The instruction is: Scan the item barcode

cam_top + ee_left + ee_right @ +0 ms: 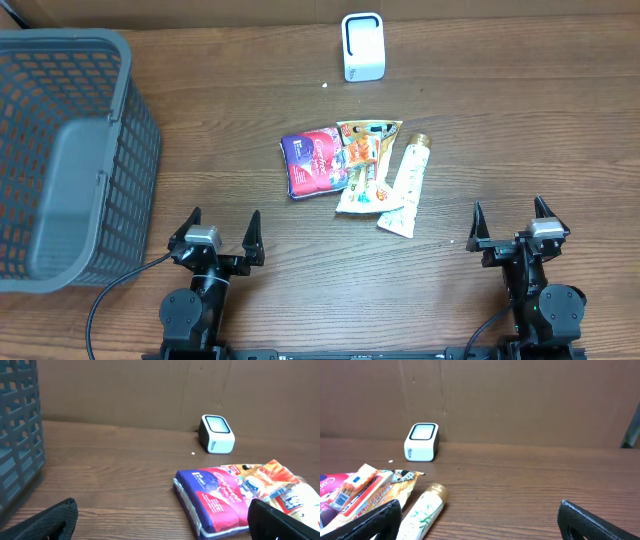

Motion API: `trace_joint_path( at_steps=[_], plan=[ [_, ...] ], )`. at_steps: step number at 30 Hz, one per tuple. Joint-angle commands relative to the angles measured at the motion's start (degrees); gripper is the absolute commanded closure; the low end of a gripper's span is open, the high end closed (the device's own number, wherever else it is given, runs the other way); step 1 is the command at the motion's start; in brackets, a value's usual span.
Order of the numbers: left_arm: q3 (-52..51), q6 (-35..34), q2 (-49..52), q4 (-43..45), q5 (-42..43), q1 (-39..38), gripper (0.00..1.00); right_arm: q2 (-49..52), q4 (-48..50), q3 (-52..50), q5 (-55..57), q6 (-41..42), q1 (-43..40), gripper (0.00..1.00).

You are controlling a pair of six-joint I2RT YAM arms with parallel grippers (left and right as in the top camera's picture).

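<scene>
Right arm parked, left arm moving slowly: left gripper (224, 222) and right gripper (508, 212) gape wide, nothing in either. Items lie in a pile well in front of the white scanner (362, 46), on the arms' side of it: purple packet (315, 162), orange snack pouch (362, 165), white tube (408, 183), edges overlapping. No barcode visible from here except on the orange snack pouch. Suggest the tube with the right arm: pinch one end so the fingers don't cover print, lift clear of the pouch, rotate until the code faces the scanner window.
</scene>
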Motion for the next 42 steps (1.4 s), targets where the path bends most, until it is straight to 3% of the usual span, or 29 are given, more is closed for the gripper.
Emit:
trace_joint_path(
  at_steps=[1,5,18,23,35,42],
  plan=[
    [-0.26,5.2,-0.59,-0.35,-1.46,0.42,0.0,-0.46,0.33,-0.59,0.39,-0.02,-0.11,0.0],
    [-0.26,8.59,-0.59,-0.55,-2.67,0.42,0.0,-0.46,0.31,-0.59,0.39,-0.04,-0.09,0.0],
    [-0.26,8.13,-0.59,-0.52,-5.57,3.19,0.0,-0.46,0.33,-0.59,0.39,-0.04,-0.11,0.0],
    [-0.28,8.15,-0.59,-0.11,-9.75,0.5,0.0,-0.46,0.31,-0.59,0.39,-0.04,-0.11,0.0],
    [-0.28,8.2,-0.59,-0.13,-9.33,0.72,0.0,-0.46,0.31,-0.59,0.39,-0.02,-0.11,0.0],
    [-0.26,11.67,-0.59,-0.2,-7.39,0.7,0.0,-0.46,0.31,-0.59,0.39,-0.02,-0.11,0.0]
  ],
)
